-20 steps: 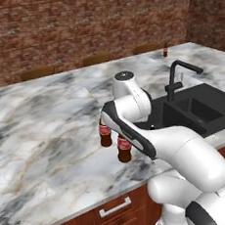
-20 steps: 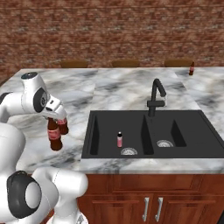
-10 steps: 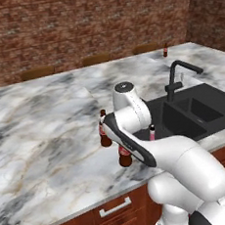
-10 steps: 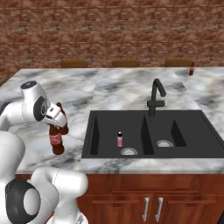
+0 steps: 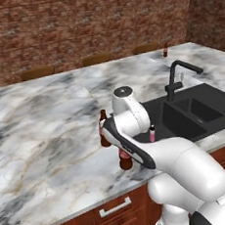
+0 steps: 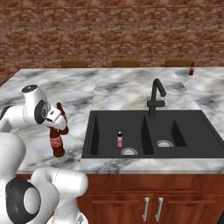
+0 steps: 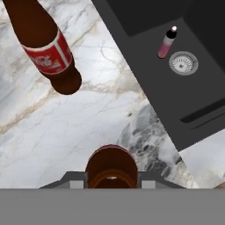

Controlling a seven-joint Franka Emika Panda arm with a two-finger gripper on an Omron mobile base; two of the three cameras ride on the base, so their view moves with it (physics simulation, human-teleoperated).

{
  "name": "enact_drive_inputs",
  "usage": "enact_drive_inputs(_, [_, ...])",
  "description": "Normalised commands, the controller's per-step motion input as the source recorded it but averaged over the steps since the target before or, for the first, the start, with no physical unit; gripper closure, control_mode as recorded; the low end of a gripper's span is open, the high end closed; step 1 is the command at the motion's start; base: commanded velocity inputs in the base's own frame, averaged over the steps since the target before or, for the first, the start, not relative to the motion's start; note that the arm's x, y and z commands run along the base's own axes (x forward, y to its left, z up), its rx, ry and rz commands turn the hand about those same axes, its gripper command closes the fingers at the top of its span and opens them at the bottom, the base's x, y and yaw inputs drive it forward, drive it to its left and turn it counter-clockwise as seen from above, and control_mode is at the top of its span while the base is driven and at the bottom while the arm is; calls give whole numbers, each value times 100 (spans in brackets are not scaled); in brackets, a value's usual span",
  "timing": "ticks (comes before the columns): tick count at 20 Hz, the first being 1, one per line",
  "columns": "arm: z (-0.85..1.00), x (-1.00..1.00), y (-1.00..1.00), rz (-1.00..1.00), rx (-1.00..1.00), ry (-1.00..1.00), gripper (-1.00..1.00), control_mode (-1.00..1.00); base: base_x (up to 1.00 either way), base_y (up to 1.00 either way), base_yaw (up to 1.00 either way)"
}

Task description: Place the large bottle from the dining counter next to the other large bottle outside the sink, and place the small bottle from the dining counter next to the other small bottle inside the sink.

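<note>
- My fingers (image 7: 111,184) are gripping a large bottle (image 7: 111,169) by its neck.
- Hand view is showing the pink bottle (image 7: 167,43) standing beside the sink's (image 7: 145,39) drain.
- Right base view is showing another large bottle (image 6: 57,144) on the surface (image 6: 78,94).

Gripper (image 7: 111,178) — clamped, pointing down

Grey-veined white marble counter (image 6: 109,89) (black sink (image 6: 192,144)); pale pink bottle (image 6: 120,139), red-labelled brown bottle (image 7: 46,48).
</note>
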Motion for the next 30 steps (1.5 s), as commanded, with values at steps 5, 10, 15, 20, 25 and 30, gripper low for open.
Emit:
enact_drive_inputs(5, [-38, 0, 0, -2, 0, 1, 100, -100, 0, 0, 0])
enact_drive_inputs(10, [-38, 2, 0, -2, 0, 3, 100, -100, 0, 0, 0])
enact_drive_inputs(15, [-20, 0, 0, -1, 0, 6, 100, -100, 0, 0, 0])
enact_drive_inputs(20, [0, 0, 0, 0, 0, 0, 100, -100, 0, 0, 0])
enact_drive_inputs(25, [0, 0, 0, 0, 0, 0, 100, -100, 0, 0, 0])
enact_drive_inputs(30, [0, 0, 0, 0, 0, 0, 100, -100, 0, 0, 0])
